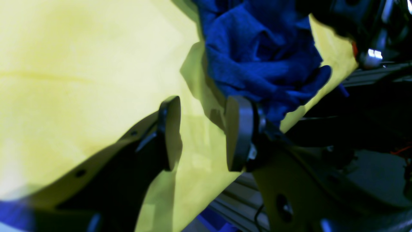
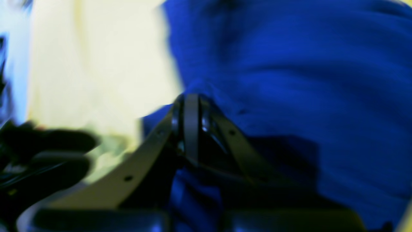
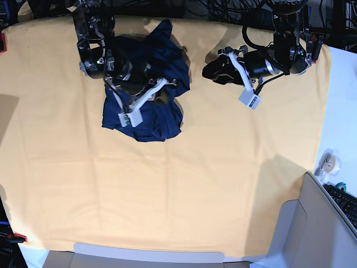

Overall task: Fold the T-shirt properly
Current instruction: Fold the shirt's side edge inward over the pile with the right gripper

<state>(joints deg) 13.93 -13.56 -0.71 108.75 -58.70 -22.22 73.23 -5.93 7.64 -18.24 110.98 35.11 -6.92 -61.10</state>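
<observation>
The dark navy T-shirt point(image 3: 152, 121) lies crumpled in a heap at the back left of the yellow-orange cloth point(image 3: 167, 184). My right gripper point(image 3: 170, 85) is over the heap. In the right wrist view its fingers point(image 2: 191, 109) are pressed together with blue fabric point(image 2: 305, 80) bunched at their tips. My left gripper point(image 3: 215, 70) hangs open to the right of the shirt, apart from it. In the left wrist view it point(image 1: 204, 132) is empty over the cloth point(image 1: 80, 64), with the shirt's rumpled edge point(image 1: 257, 58) just beyond the fingertips.
The table's white edge on the right holds a roll of tape point(image 3: 328, 162) and a keyboard point(image 3: 346, 204). A grey board point(image 3: 304, 229) stands at the front right corner. Cables and arm bases line the back edge point(image 3: 223, 8).
</observation>
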